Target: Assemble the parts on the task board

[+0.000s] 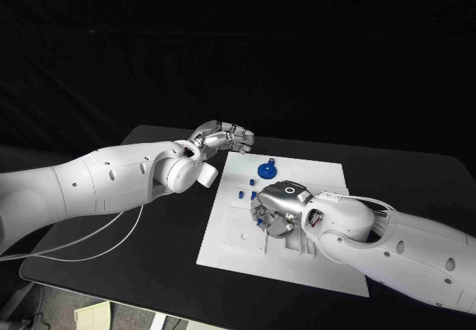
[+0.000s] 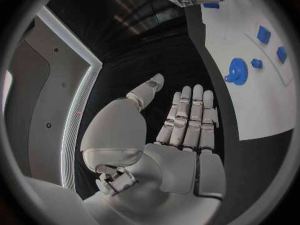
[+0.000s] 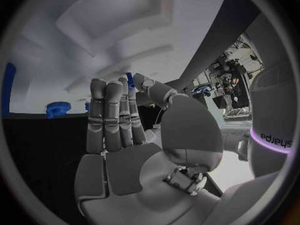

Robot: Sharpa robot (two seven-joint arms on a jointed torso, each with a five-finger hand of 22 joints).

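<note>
The white task board [image 1: 233,240] lies in the middle of the black table. A blue gear [image 1: 267,169] sits near the board's far edge, with small blue parts [image 1: 252,183] just in front of it. My right hand [image 1: 278,206] hangs palm-down over the board's middle. In the right wrist view a small blue part [image 3: 129,79] is pinched between the thumb tip and the nearest finger, and the gear [image 3: 59,109] lies beyond. My left hand [image 1: 224,138] hovers off the board's far left corner. Its fingers [image 2: 187,120] are stretched out and hold nothing; the gear [image 2: 237,71] lies to one side.
A white cable [image 1: 94,240] loops over the table by my left arm. Bare black table [image 1: 397,172] surrounds the board. Recessed slots [image 1: 287,242] sit in the board near my right wrist. More blue parts [image 2: 263,33] lie on the board in front of the gear.
</note>
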